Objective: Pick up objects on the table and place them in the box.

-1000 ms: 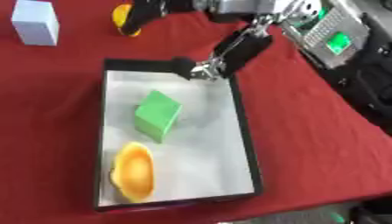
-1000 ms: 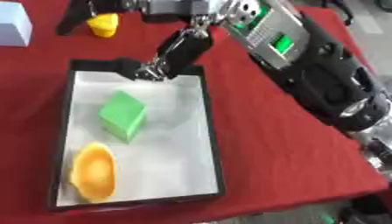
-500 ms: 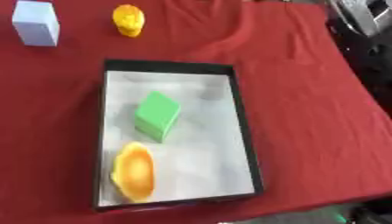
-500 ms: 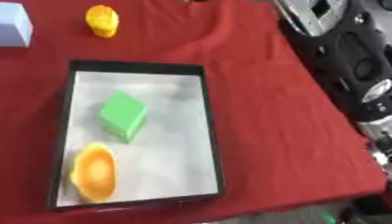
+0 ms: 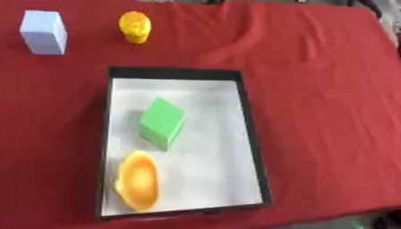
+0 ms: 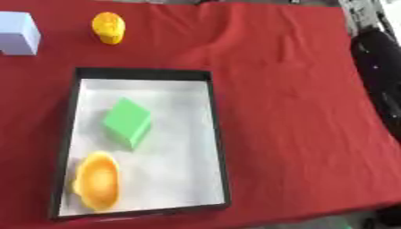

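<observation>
- 1 box: black rim, flat white floor, roughly square shape. It sits in the middle of the surface.
- 2 things inside the box: 1 green block, w/ flat sides and sharp corners, tilted, near the middle; 1 orange bowl, round and smooth, at the near end by the left wall. They sit near each other but apart.
- 2 things outside the box, on the far left of the surface: 1 pale blue block, boxy shape; 1 yellow thing, rounded and lumpy, just to the right of the blue block. Both are well apart from the box.
- Surface: covered w/ a red cloth, soft look, a few folds at the far side.
- Dark shape at the right edge past the cloth; it's the right robot arm.
- Room: not much shows, just a dark strip at the far edge.
- Only part of the right robot hand and arm shows, at the top right edge, so can't tell if left or right is open or closed.
</observation>
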Action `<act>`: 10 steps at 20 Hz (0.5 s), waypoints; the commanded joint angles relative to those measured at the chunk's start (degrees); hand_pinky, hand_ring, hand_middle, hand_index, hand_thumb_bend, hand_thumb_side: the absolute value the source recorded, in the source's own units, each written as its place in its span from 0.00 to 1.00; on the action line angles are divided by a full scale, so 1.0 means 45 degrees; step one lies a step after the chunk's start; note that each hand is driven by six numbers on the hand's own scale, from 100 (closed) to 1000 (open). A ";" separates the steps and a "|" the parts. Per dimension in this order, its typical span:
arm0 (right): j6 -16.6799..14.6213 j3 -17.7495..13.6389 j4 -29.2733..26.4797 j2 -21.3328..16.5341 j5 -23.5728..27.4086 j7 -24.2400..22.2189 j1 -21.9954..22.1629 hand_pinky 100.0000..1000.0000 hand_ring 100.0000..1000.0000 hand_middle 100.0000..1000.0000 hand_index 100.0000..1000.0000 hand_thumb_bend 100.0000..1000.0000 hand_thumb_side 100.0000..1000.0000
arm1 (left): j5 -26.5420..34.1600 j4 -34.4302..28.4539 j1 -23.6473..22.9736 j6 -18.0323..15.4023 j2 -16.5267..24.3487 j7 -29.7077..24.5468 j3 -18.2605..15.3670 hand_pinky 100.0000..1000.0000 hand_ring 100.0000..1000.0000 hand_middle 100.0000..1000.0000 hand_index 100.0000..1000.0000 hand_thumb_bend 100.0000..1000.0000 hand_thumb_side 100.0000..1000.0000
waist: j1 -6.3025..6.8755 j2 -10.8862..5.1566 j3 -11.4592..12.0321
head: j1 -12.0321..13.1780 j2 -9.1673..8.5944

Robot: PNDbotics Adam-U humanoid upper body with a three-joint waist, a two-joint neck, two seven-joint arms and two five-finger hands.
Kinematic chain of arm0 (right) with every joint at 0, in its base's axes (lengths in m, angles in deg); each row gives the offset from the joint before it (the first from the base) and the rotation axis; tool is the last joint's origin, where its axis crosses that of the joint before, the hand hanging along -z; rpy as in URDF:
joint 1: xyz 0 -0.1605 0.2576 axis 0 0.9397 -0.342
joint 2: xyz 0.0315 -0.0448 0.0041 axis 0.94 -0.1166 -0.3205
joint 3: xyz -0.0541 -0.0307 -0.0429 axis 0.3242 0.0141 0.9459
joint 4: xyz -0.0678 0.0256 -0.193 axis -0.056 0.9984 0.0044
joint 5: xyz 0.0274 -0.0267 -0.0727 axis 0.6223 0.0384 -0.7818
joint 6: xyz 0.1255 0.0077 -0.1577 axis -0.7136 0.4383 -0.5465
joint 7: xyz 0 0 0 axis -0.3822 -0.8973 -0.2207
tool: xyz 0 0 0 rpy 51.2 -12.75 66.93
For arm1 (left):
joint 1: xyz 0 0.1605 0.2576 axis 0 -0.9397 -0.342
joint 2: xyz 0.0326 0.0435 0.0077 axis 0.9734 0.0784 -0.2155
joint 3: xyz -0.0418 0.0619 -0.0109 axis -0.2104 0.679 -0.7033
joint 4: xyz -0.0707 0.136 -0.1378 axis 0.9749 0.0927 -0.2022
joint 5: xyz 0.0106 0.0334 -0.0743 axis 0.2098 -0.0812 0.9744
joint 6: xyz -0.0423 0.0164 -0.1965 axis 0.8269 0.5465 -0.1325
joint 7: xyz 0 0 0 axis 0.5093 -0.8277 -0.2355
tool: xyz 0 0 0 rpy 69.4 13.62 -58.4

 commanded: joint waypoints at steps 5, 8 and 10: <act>0.0344 -0.1230 -0.0942 0.0576 0.0281 0.0978 0.1230 0.98 0.77 0.72 0.88 0.00 0.39 | -0.0926 0.0172 0.0901 -0.0557 0.3126 -0.1340 0.0155 0.85 0.81 0.75 0.86 0.00 0.55 | 0.0597 0.0067 -0.0222 | 0.0278 -0.0444; 0.0513 -0.1460 -0.1000 0.0979 0.0325 0.1006 0.1629 0.98 0.77 0.72 0.88 0.00 0.49 | -0.1608 0.0724 0.1400 -0.0838 0.4250 -0.2416 0.0334 0.87 0.82 0.75 0.87 0.00 0.45 | 0.0804 0.0128 -0.0370 | 0.0372 -0.0593; 0.0556 -0.1616 -0.1004 0.1157 0.0473 0.0916 0.1837 0.98 0.77 0.72 0.88 0.00 0.52 | -0.2154 0.1270 0.1800 -0.1294 0.4830 -0.3160 0.0446 0.87 0.83 0.75 0.87 0.00 0.38 | 0.0927 0.0171 -0.0478 | 0.0448 -0.0651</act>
